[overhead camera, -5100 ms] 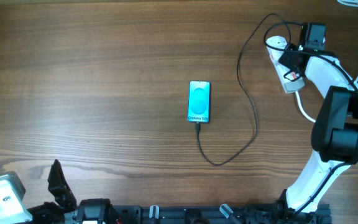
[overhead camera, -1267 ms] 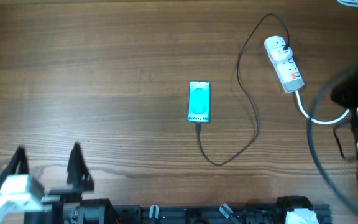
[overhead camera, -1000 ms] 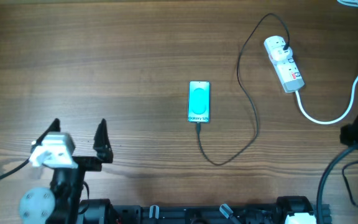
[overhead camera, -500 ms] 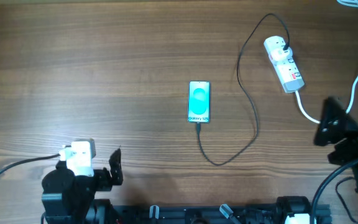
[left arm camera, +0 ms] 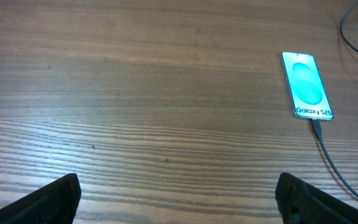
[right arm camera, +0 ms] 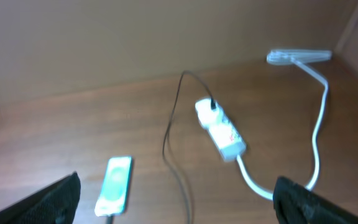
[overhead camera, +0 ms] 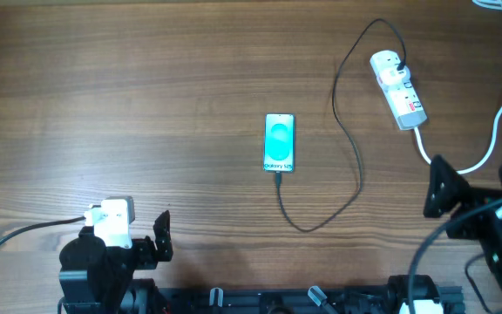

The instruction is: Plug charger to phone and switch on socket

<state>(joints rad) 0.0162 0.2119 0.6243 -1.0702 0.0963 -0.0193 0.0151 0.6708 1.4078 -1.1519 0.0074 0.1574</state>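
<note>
Since the thin black charger cable (overhead camera: 303,228) looks plugged into the flat cyan phone (overhead camera: 280,142), well ahead of your spread, empty left gripper (left arm camera: 179,202) and right gripper (right arm camera: 179,200), you must confirm the white socket strip (overhead camera: 397,91) is switched on

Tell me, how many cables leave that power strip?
2. The black charger runs from the far end of the socket to the phone; a thick white cable leaves its near end.
</note>
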